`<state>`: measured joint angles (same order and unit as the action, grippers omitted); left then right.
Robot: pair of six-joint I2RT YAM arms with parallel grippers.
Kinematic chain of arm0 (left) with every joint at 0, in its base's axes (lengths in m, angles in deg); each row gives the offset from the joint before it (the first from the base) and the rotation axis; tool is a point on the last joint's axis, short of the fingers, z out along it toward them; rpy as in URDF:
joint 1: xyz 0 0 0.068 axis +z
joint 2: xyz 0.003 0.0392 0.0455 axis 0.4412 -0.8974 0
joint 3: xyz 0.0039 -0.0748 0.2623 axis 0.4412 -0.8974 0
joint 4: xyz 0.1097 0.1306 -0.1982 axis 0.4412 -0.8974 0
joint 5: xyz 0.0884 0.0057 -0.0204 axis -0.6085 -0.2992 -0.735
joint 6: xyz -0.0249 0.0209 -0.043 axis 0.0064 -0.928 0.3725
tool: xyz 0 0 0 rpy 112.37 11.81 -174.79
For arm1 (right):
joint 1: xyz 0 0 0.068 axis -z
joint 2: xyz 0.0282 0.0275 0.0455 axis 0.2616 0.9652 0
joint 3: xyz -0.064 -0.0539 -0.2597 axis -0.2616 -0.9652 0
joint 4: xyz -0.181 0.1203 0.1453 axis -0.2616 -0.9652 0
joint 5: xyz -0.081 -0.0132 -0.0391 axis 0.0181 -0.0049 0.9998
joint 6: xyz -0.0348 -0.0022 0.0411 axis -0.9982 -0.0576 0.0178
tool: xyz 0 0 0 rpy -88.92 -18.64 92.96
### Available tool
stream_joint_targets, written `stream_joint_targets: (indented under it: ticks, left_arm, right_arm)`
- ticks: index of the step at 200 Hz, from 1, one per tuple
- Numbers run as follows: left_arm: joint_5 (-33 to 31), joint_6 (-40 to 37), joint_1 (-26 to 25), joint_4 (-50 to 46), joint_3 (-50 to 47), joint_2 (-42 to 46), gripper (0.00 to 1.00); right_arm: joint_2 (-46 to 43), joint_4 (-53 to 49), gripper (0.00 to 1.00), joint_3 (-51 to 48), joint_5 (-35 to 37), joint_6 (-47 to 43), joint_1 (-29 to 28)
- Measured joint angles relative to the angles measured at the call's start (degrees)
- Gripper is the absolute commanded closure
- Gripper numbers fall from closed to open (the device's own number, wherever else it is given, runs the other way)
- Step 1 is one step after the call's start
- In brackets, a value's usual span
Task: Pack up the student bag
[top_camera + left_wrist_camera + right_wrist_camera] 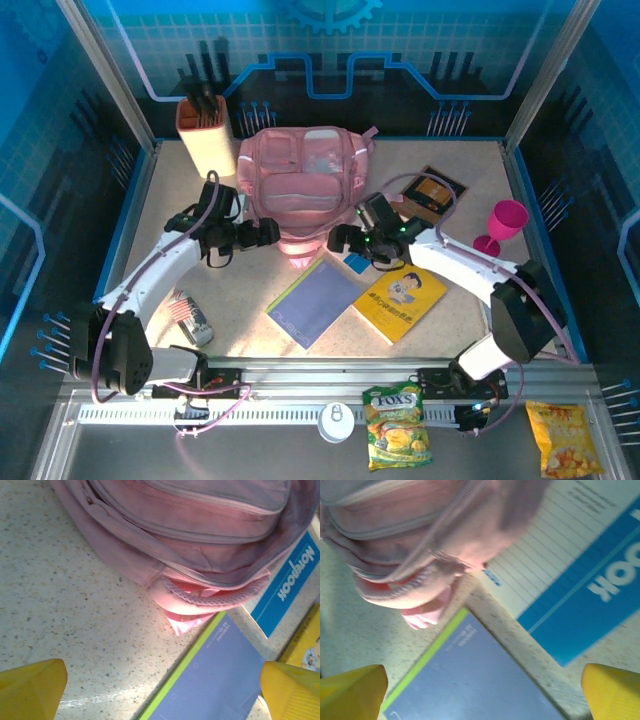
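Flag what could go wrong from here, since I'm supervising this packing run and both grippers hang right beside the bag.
1. The woven loop on the student bag lies near the open left gripper and right gripper; a finger could snag it and drag the soft bag.
2. The blue notebook seems tucked under the bag's edge, so lifting it may shift the bag onto the purple notebook.

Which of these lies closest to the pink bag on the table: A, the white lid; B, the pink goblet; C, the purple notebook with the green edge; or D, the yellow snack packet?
C: the purple notebook lies with its green-edged corner right beside the near end of the student bag.
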<state>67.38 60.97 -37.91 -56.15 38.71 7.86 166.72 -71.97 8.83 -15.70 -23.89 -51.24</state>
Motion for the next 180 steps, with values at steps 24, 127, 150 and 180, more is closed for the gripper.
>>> stream_joint_targets:
  ticks: [24,127,150,180]
  left_arm:
    - [2.80,1.31,-0.02,1.31,-0.83,0.46,0.01]
    - [8.20,5.75,-0.24,3.26,-3.34,0.35,0.01]
    - [8.28,5.75,-0.52,3.26,-3.37,-0.35,0.01]
    - [8.24,5.73,-1.51,3.23,-3.65,-1.44,0.01]
  right_arm:
    - [-0.42,-0.52,0.04,-2.16,1.57,1.07,0.02]
    - [15.50,10.73,0.10,3.32,-1.31,7.37,0.15]
    - [17.62,12.94,0.10,3.21,-1.97,7.69,0.57]
    - [17.22,17.11,0.09,-0.55,-2.78,7.72,1.77]
